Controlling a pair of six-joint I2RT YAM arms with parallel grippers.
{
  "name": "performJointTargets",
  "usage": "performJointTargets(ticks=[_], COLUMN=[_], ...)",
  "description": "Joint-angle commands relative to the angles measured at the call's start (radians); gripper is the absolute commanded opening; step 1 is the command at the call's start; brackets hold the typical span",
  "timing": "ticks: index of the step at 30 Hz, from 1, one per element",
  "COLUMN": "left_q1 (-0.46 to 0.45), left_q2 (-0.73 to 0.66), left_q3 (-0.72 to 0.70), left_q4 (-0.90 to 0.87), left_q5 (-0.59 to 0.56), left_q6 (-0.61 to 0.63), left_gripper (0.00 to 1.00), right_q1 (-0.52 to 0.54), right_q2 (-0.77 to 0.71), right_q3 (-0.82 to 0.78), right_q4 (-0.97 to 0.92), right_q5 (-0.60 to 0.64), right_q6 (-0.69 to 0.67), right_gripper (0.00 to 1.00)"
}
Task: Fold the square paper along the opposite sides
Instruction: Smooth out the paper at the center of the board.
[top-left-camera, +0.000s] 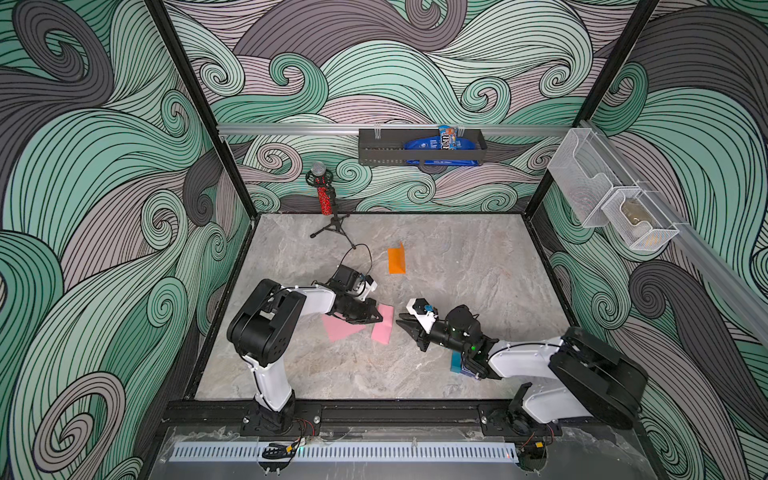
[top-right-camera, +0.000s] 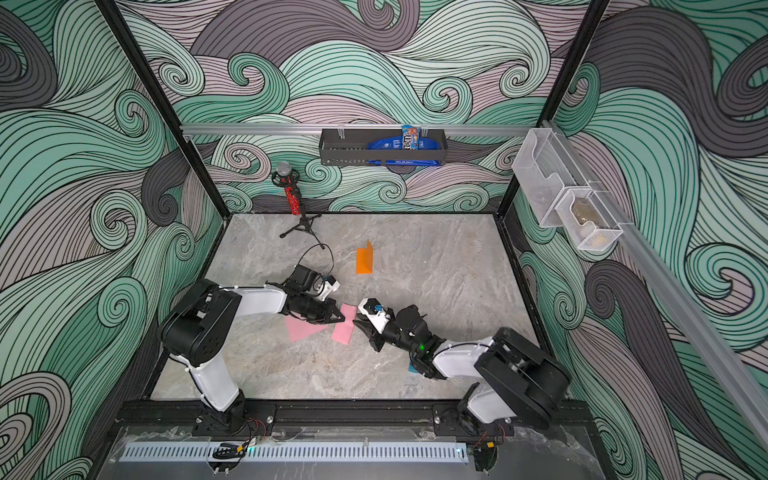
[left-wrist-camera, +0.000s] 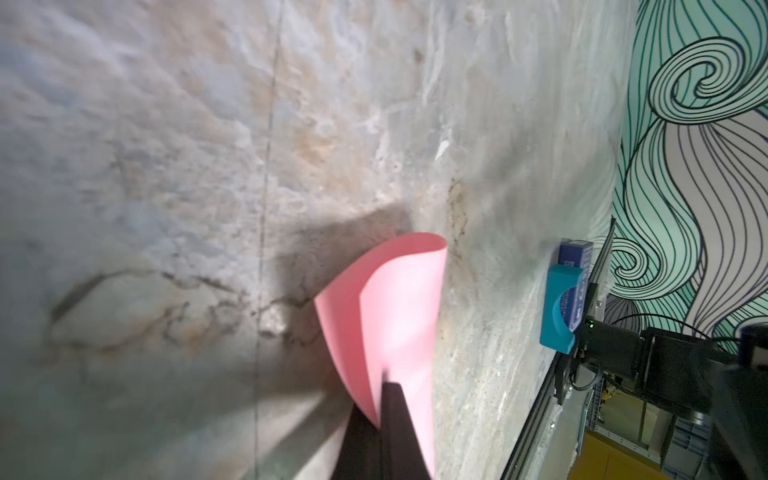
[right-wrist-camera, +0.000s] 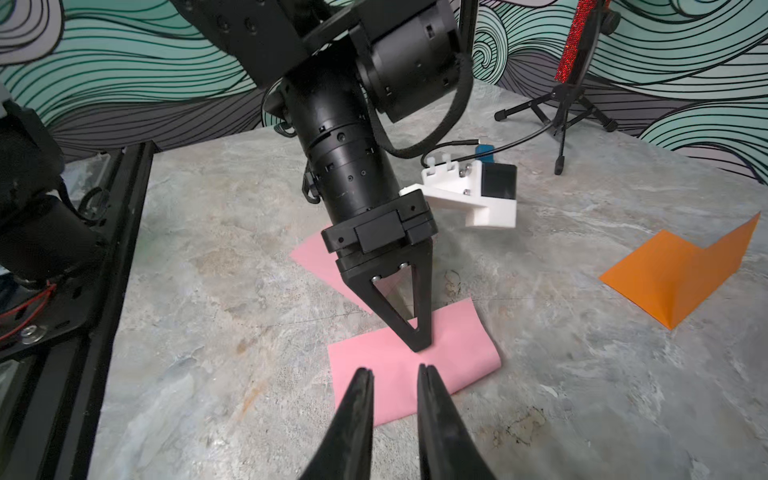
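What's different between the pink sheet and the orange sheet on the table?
The pink paper is pinched by the left gripper; the orange paper lies alone, untouched. The pink paper bends over in a soft curl, while the orange paper has a crisp crease with one flap standing up. The pink paper lies nearer the front edge, the orange paper farther back. Both are plain coloured sheets on the table.
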Motion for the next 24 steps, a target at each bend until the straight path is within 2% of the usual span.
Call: performJointTargets(ticks=[1,4,9,13,24], left_q1=[-0.007,-0.007,-0.007,-0.007,-0.006], left_q2=[0.018,0.022,0.025,0.032,0.049], left_q3=[0.02,0.02,0.02,0.025,0.037], left_q4=[-0.048,-0.045,-0.045,-0.054,-0.068], left_q5=[-0.037,-0.036,-0.041,-0.054,-0.077], left_q6=[0.044,0.041,0.036,0.034,0.023], left_gripper=[0.0,0.0,0.0,0.0,0.0], right_q1=[0.022,0.028,0.026,0.027,0.057], right_q2=[0.07,0.156,0.32,0.404,0.385], right_q3=[0.04,0.086,0.149,0.15,0.095], right_q4=[0.062,0.056,0.046,0.037,-0.103], right_q5=[0.032,0.036,0.012,-0.01,-0.016], right_q6=[-0.068,-0.092,-0.096,-0.083,-0.087], right_gripper=[0.21,0.17,0.04,0.02,0.02])
